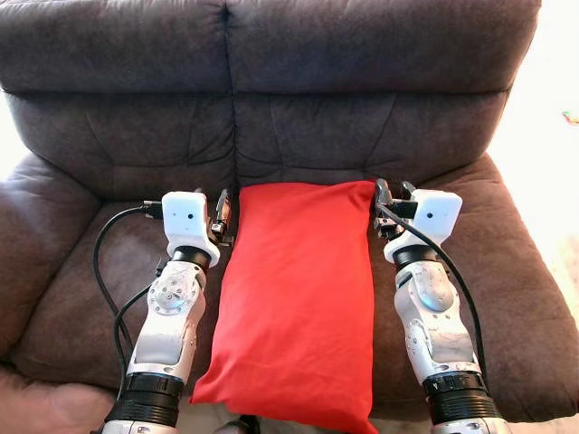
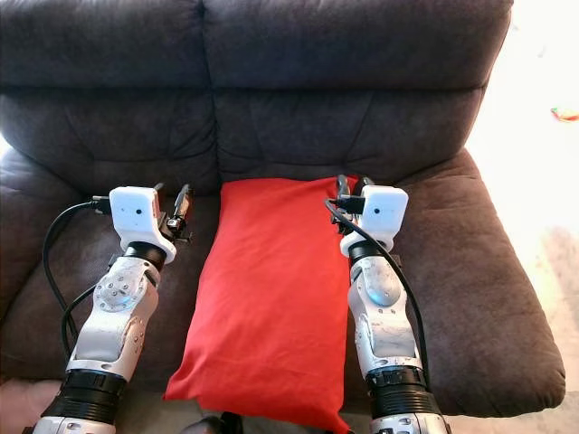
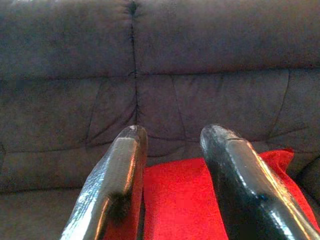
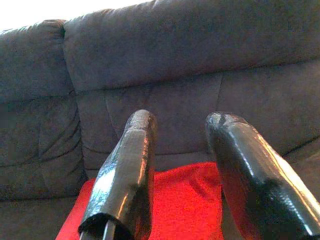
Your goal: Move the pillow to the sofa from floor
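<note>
A red pillow (image 1: 298, 298) lies lengthwise on the seat of the dark brown sofa (image 1: 380, 54), along the seam between the two seat cushions. Its far end is near the backrest and its near end hangs a little over the seat's front edge. My left gripper (image 1: 222, 212) is at the pillow's far left corner, and my right gripper (image 1: 389, 201) is at its far right corner. In the left wrist view the gripper (image 3: 172, 145) is open, with the red cloth (image 3: 175, 200) below the gap. The right gripper (image 4: 181, 131) is likewise open over the pillow (image 4: 185, 200).
Padded armrests (image 1: 36, 235) close in the seat on both sides, and the backrest (image 1: 226, 63) rises just beyond the grippers. Bare seat cushion (image 1: 507, 298) lies to either side of the pillow. Bright floor (image 1: 552, 163) lies to the right of the sofa.
</note>
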Robot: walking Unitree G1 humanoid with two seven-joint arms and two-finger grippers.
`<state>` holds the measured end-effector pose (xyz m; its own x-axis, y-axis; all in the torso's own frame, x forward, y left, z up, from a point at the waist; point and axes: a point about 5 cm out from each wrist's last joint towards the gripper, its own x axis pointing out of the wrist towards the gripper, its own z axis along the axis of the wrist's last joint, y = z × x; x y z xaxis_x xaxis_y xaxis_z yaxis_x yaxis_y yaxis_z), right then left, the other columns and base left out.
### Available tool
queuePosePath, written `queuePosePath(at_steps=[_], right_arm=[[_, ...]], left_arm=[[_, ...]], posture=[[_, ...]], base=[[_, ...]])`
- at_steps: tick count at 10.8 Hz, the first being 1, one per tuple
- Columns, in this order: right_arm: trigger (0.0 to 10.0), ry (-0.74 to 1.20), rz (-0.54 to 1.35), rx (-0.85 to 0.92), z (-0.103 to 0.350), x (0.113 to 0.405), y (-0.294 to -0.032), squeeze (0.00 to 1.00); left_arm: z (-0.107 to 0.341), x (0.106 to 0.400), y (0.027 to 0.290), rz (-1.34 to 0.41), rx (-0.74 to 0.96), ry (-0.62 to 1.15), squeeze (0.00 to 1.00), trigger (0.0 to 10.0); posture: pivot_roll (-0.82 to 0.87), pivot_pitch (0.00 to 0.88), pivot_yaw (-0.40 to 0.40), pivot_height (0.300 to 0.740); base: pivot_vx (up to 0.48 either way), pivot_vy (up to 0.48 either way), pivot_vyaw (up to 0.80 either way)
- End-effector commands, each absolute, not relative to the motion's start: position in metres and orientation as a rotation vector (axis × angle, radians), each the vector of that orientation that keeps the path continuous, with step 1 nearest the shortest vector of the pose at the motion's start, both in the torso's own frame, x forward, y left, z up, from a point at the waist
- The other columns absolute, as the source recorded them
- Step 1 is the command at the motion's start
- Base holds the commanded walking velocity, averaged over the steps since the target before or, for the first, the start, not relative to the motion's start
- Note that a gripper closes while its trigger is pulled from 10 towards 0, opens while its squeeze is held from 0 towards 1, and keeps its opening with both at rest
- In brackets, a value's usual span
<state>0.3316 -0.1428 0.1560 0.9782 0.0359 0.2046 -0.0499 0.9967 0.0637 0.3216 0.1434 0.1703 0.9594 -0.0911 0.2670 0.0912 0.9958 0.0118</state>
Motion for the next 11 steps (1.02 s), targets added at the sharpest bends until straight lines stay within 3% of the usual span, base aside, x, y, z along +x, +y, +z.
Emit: queuePosePath(at_steps=[1,4,11], right_arm=[[10.0,-0.211,0.051,0.079,0.1563,0.3305,-0.1408,0.00],[10.0,-0.214,0.055,0.078,0.1566,0.3304,-0.1405,0.00],[10.0,-0.213,0.047,0.077,0.1570,0.3305,-0.1420,0.00]], left_arm=[[0.1704,0.3213,0.1453,-0.082,0.012,-0.273,0.00,10.0],[0.1705,0.3214,0.1456,-0.078,0.012,-0.274,0.00,10.0],[0.1708,0.3220,0.1462,-0.073,0.016,-0.271,0.00,10.0]], posture=[[0.06,0.136,0.041,0.730],[0.06,0.138,0.039,0.690],[0.06,0.143,0.038,0.690]], base=[[0.000,0.000,0.00],[0.000,0.000,0.00],[0.000,0.000,0.00]])
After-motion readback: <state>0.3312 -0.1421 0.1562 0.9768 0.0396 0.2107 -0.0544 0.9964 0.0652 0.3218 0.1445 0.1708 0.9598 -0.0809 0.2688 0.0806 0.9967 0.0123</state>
